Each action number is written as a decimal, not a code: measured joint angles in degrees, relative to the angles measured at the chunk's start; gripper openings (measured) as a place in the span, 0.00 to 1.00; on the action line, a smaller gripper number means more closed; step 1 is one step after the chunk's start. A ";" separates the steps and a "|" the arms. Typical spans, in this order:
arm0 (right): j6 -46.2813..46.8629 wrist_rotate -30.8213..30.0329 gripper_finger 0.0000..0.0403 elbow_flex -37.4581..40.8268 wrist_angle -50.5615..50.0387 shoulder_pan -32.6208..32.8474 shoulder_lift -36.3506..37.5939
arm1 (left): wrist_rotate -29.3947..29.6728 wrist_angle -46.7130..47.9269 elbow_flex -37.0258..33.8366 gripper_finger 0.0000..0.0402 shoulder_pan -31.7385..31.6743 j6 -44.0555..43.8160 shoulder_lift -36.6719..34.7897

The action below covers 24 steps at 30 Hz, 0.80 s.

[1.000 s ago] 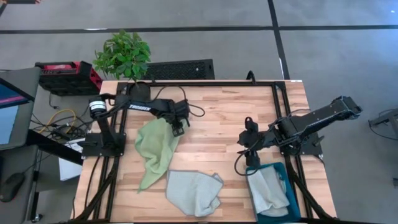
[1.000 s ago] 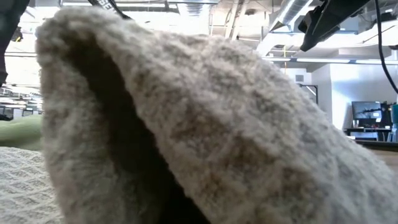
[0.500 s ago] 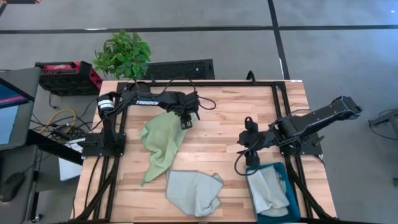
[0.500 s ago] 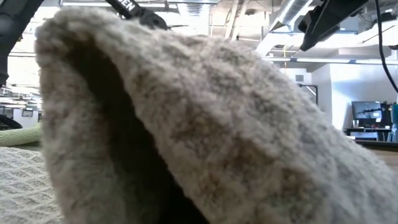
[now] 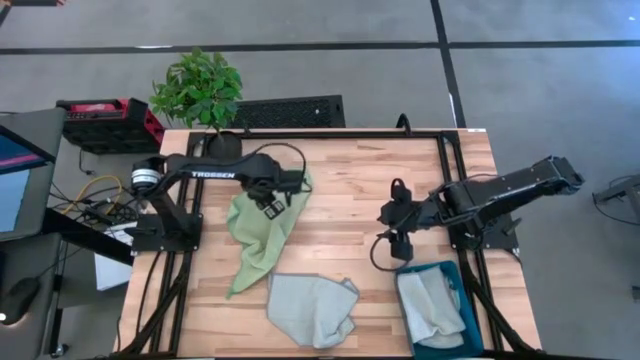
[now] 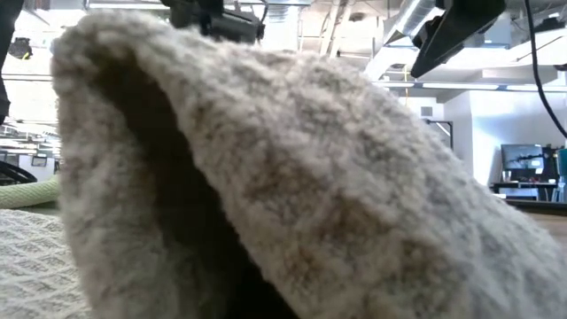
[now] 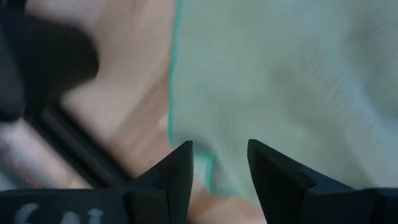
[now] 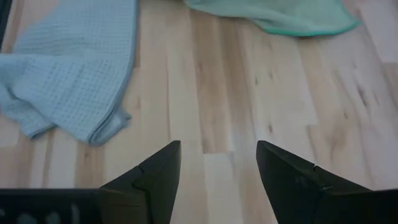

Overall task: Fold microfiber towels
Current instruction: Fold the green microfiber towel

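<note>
Clearly we have folded nothing yet — green towel (image 5: 258,235) and grey-blue towel (image 5: 312,308) lie rumpled, others wait in the teal bin (image 5: 470,332); left gripper (image 5: 270,204) and right gripper (image 5: 392,232) both released, empty.

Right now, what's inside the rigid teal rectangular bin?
In the high view, the rigid teal rectangular bin by the table's front right corner holds crumpled pale grey-blue microfiber cloth, filling most of it. Whether that is one towel or two, and anything beneath, is covered.
</note>
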State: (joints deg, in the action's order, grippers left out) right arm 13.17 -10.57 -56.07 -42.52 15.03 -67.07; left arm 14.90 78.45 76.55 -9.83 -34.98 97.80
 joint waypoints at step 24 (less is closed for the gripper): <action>-1.82 0.00 0.58 0.00 1.23 -1.69 0.01 | -5.68 -4.21 -18.56 0.36 2.63 -14.62 0.02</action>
State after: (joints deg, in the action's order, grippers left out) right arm 11.35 -10.57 -56.07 -41.29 13.34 -67.05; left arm 9.21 74.24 57.99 -7.20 -49.60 97.82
